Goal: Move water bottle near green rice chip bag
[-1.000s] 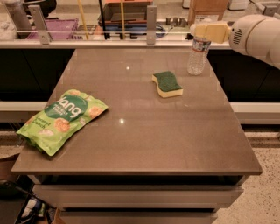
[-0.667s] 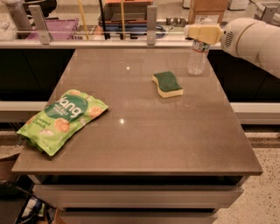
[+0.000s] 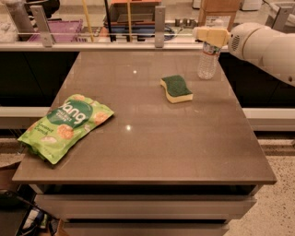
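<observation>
Three things sit on the flat grey-brown rectangular table (image 3: 152, 152). Standing upright near the far right corner is the small clear ribbed plastic water bottle (image 3: 207, 62), its label band just visible below its neck. Directly at the top of that bottle is the pale yellow gripper (image 3: 211, 35), reaching in from the right on a rounded white robot arm (image 3: 265, 44); it covers the cap, and whether it grips the bottle or only sits in front of it cannot be told from this view. Just to the left of the bottle and a little nearer the camera lies a green-topped, yellow-bottomed sponge (image 3: 176, 88), flat on the surface and apart from the bottle. Well away from both, close to the left edge of the table, lies the flat light-green rice chip bag (image 3: 64, 126) with its dark green round logo, white lettering and pictured orange chips; its lower left corner hangs slightly over the edge. Beyond the far edge stands a brown cardboard box (image 3: 221, 10).
</observation>
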`<state>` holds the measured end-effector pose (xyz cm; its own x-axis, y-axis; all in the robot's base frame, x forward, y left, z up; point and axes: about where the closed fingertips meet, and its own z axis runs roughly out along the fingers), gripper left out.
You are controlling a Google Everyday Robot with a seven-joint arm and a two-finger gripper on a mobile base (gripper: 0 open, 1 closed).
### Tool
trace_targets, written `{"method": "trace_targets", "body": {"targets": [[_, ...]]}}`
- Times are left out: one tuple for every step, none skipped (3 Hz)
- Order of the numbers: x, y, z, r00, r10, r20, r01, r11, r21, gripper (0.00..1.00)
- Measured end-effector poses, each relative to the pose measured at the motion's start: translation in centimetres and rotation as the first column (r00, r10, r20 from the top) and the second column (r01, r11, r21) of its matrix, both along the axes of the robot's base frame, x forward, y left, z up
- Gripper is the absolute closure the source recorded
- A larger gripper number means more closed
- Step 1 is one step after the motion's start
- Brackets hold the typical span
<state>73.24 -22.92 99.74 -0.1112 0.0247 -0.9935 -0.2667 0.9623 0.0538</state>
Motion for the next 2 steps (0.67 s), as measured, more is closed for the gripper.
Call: {"method": "trace_targets", "body": {"targets": [[1.7, -1.1, -1.0, 1.0000, -0.008, 0.002, 0.008, 1.000, 0.004, 0.00], [3.1, -2.3, -2.6, 0.9999, -0.016, -0.006, 0.016, 1.000, 0.009, 0.00]]}}
